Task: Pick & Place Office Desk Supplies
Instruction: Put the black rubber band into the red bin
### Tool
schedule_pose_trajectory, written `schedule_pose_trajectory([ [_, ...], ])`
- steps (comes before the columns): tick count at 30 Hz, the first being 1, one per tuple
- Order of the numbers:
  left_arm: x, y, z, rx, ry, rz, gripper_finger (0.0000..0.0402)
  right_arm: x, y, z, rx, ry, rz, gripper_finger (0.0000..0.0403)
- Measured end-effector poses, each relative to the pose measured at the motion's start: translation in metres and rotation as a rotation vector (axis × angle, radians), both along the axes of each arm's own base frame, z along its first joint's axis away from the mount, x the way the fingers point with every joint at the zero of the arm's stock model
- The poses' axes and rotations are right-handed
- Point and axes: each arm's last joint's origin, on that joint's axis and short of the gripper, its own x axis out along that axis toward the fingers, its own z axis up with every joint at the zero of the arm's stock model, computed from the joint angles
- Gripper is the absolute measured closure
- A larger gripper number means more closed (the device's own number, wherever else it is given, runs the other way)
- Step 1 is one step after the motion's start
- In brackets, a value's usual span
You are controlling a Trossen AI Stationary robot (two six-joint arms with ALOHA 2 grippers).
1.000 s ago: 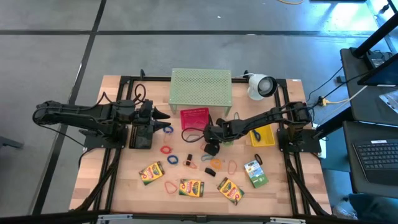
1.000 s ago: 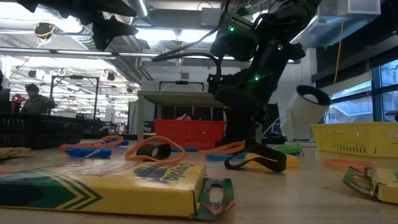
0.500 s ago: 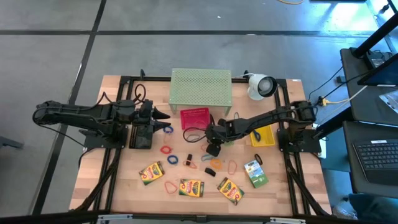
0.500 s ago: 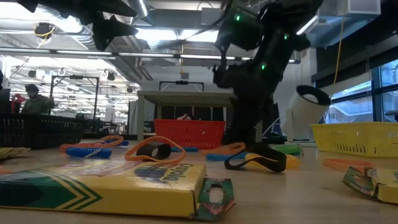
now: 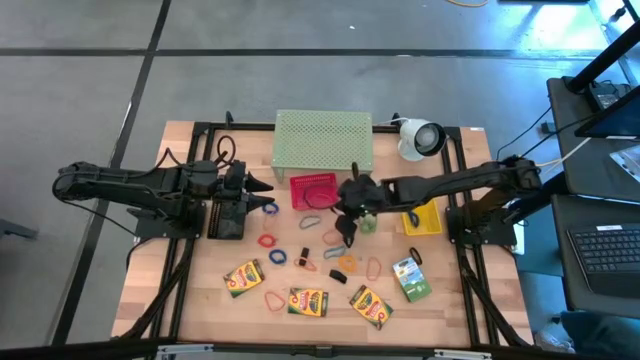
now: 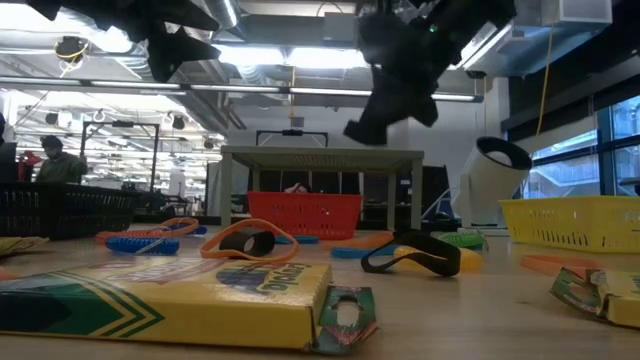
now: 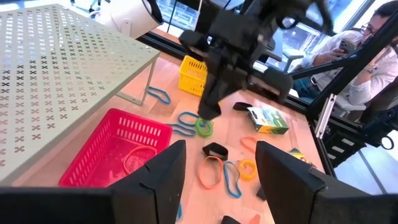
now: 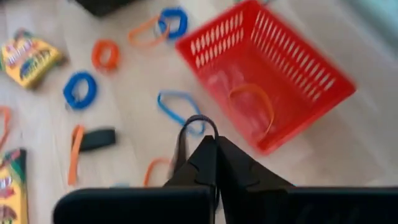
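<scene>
Right pincer, clenched on what looks like a thin dark loop, hangs above the desk beside the red basket; left pincer waits released.

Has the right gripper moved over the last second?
Yes. In the low view the right gripper was down at the table beside the red basket; now it hangs above the basket's rim, fingers shut on a dark band.
</scene>
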Motion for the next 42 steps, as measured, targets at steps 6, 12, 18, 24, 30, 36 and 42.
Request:
schedule_pose_trajectory([
  [6, 0.0, 0.0, 0.0, 0.001, -0.003, 0.001, 0.021, 0.016, -0.024, 0.018, -0.083, -0.041, 0.043, 0.0403],
  [12, 0.0, 0.0, 0.0, -0.014, -0.004, 0.005, 0.021, 0.042, -0.047, 0.031, -0.099, -0.021, 0.075, 0.0403],
  [18, 0.0, 0.0, 0.0, -0.017, -0.004, 0.007, 0.021, 0.064, -0.053, 0.017, -0.093, 0.06, 0.139, 0.0403],
  [24, 0.0, 0.0, 0.0, -0.017, -0.005, 0.007, 0.021, 0.077, -0.054, -0.009, -0.109, 0.14, 0.137, 0.0403],
  [30, 0.0, 0.0, 0.0, -0.016, -0.004, 0.008, 0.021, 0.081, -0.054, -0.026, -0.125, 0.207, 0.146, 0.0403],
  [36, 0.0, 0.0, 0.0, -0.016, -0.004, 0.008, 0.021, 0.081, -0.055, -0.029, -0.158, 0.22, 0.129, 0.0403],
  [42, 0.0, 0.0, 0.0, -0.016, -0.004, 0.008, 0.021, 0.081, -0.056, -0.029, -0.171, 0.223, 0.119, 0.0403],
])
